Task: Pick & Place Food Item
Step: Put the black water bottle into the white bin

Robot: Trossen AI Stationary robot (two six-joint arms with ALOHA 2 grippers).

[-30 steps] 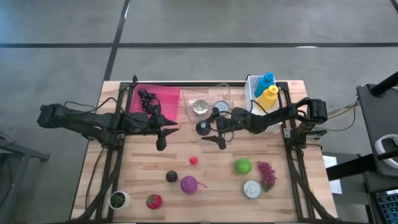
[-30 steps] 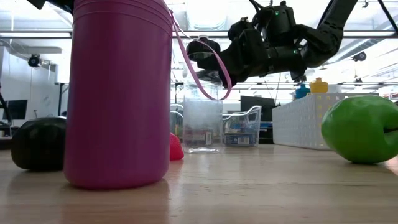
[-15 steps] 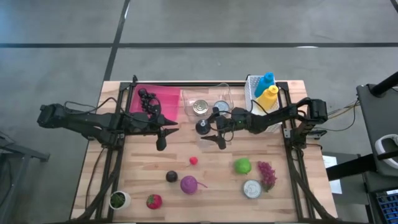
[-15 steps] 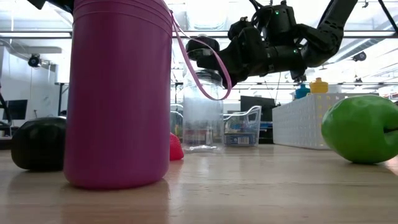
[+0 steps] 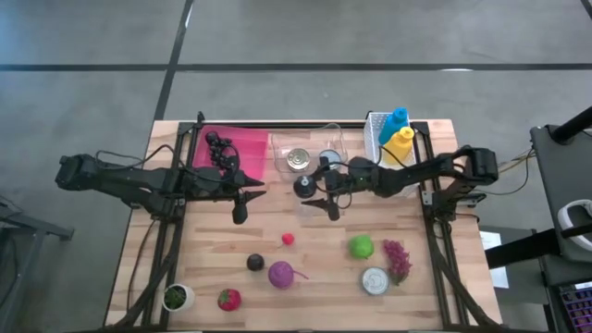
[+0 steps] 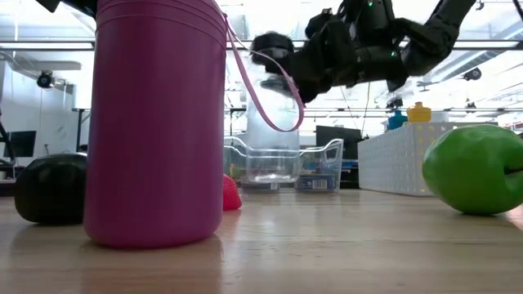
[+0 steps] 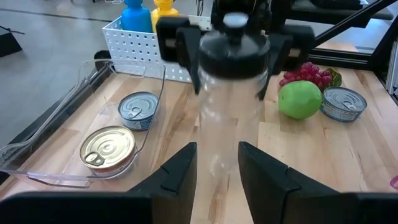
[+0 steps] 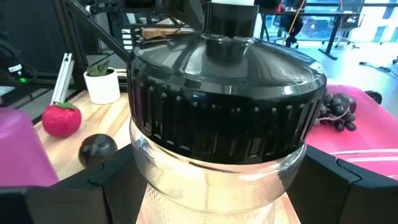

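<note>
**Status: jar gripped and clear of the table, placement pending**

1. Progress. I read the right hand [image 5: 313, 188] as clamped on the clear jar [image 7: 227, 134] just below its black lid [image 8: 227, 99]. In the low view the jar [image 6: 272, 122] hangs above the table [image 5: 435, 296] with no contact below it. I judge the pick done and the place not yet made; the pictures do not tell me the destination.
2. Left hand [image 5: 242, 205]. It waits over the table, near the pink tray [image 5: 250, 146], fingers a little apart and holding nothing.
3. What each view adds.
   - The high view alone lays out the remaining items: green apple [image 5: 361, 246], grapes [image 5: 398, 259], strawberry [image 5: 228, 299], two cans in the clear bin [image 5: 335, 136].
   - The low view alone confirms the lift, though a magenta cup [image 6: 155, 122] blocks much of it.
   - The left wrist view shows the right hand's fingers on both sides of the lid.
   - The right wrist view is blocked in the middle by the lid, so it gives no clearance reading.
</note>
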